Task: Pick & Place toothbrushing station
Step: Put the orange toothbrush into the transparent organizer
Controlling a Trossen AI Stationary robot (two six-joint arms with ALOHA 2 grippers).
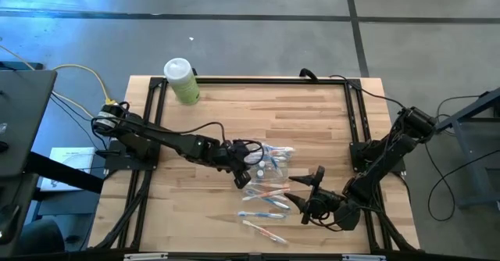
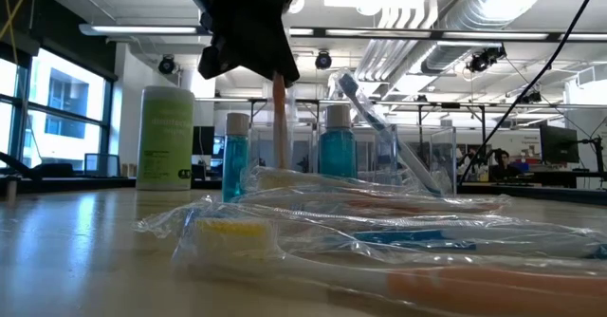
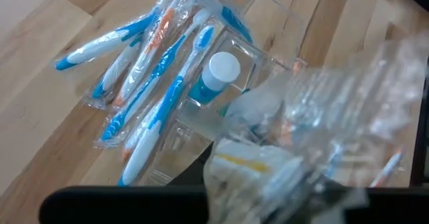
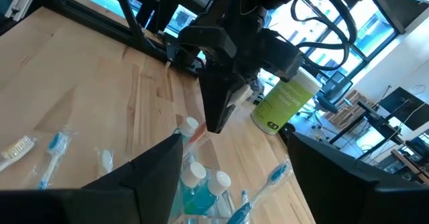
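Note:
The clear plastic holder (image 1: 273,161) stands mid-table with white-capped blue tubes (image 4: 198,174) and blue toothbrushes (image 3: 175,83) in it. Several wrapped toothbrushes (image 1: 264,201) lie flat on the wood in front of it. My left gripper (image 1: 242,169) hangs over the holder's left side, shut on an orange-handled toothbrush (image 2: 280,118) in a clear wrapper. My right gripper (image 1: 303,195) stands open to the right of the loose toothbrushes, with nothing between its fingers (image 4: 154,177). My left gripper pinches the upper end of the orange-handled toothbrush (image 2: 279,82) and its crinkled clear wrapper (image 3: 268,163) between its two fingers, coming slanting down from the table's left. The brush hangs nearly upright below the fingers. Its lower end (image 4: 195,135) is down at the holder, where wrappers hide it.
A pale green bottle with a white cap (image 1: 182,80) stands at the table's far left corner. A black frame (image 1: 250,80) runs along the table's edges. Bare wood lies between the bottle and the holder.

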